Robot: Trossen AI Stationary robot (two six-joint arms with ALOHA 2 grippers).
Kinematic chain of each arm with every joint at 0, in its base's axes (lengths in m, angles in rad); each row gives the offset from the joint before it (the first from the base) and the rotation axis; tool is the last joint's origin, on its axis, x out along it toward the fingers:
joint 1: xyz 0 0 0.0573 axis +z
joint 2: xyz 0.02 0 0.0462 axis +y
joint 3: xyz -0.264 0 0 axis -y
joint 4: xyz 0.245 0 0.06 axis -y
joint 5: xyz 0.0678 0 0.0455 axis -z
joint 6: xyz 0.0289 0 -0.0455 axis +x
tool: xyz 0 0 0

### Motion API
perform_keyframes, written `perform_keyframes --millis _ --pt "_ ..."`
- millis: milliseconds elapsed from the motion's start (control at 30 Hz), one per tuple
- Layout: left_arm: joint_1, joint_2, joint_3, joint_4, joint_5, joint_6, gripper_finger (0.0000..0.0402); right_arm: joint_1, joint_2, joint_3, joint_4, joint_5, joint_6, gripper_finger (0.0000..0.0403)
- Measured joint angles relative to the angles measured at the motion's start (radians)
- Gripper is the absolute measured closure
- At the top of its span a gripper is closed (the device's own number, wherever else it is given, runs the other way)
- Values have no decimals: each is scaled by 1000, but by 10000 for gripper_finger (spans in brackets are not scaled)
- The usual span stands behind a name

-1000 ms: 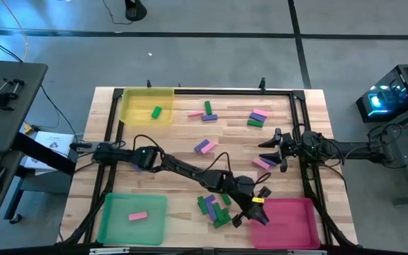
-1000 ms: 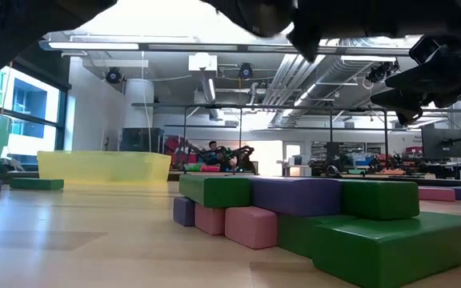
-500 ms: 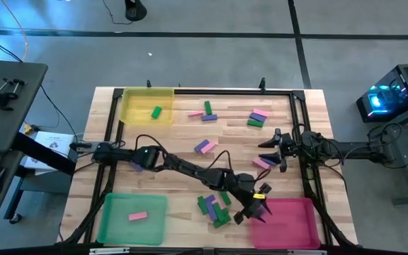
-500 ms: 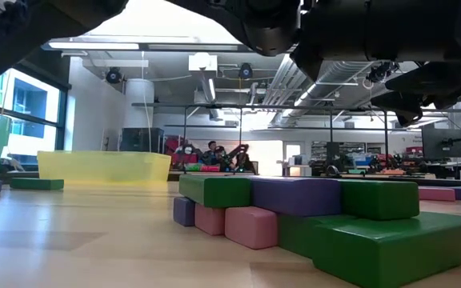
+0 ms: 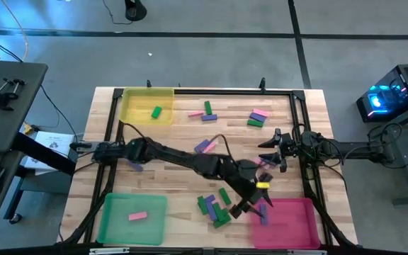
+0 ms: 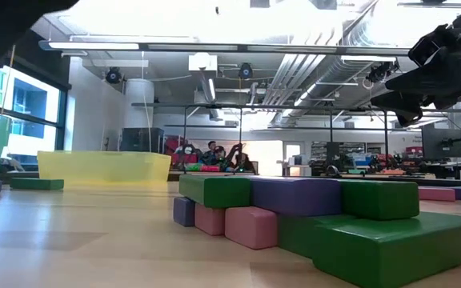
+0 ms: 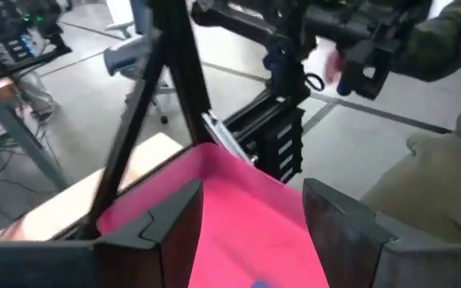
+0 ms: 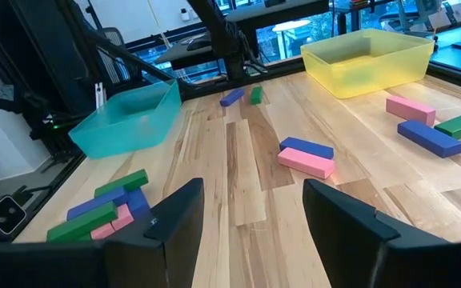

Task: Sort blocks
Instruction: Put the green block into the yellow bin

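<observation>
From above, my left claw (image 5: 255, 206) hangs at the far left corner of the pink tray (image 5: 299, 219), and a purple block (image 5: 263, 214) lies in that tray just under it. My left wrist camera looks past spread, empty fingers (image 7: 157, 226) onto pink tray floor (image 7: 238, 208), so that claw is released. My right claw (image 5: 270, 150) waits over the table's (image 5: 183, 131) right side; its wrist view shows its fingers parted, nothing between them, with a pink-and-blue pair of blocks (image 8: 306, 156) ahead. Only the low camera shows the pile of blocks (image 6: 294, 212) stacked up close. One green block (image 5: 156, 112) sits in the yellow tray (image 5: 137, 99), one pink block (image 5: 137, 216) in the green tray (image 5: 112, 227).
</observation>
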Motion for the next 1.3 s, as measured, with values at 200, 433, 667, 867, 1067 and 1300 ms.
perform_keyframes --millis 200,433,667,867,1067,1300 --pt "24 -167 -257 -5 -94 -17 202 0 -1 0 3 0 0 204" --pt "-9 -481 -862 443 -313 -116 202 0 -1 0 27 6 160 204" --pt "-67 -810 -1409 819 -632 -243 202 0 -1 0 178 12 343 204" --pt "-146 -998 -1670 938 -838 -316 202 12 31 0 248 10 384 204" --pt "-191 -1084 -1762 959 -1019 -324 202 102 228 124 146 115 217 204" --pt "-191 -1089 -1762 958 -1043 -322 202 132 556 390 -323 195 183 204"
